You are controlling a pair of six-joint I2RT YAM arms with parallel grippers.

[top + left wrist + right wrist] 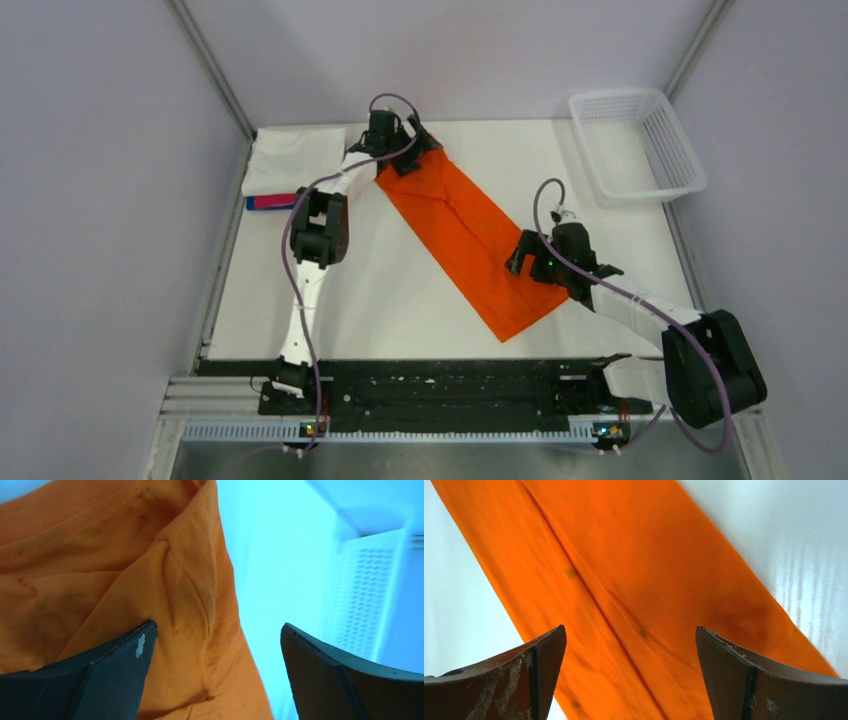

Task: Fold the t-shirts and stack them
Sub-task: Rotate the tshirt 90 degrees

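Top view, orange shirt [465,240] a long strip running 11 to 5 o'clock on table [350,290], left gripper [408,152] at its far end, right gripper [520,262] at its near end, folded shirts [290,160] at 10 o'clock, left wrist, fingers [110,680] wide above shirt, right wrist, fingers [744,685] wide above shirt.

You have a white table [380,290] boxed in by plain pale grey walls [90,200] on the left, back and right, with slim metal posts [213,70] running up the two far corners. Even, soft light falls over it, and a black rail [450,385] runs along the near edge.
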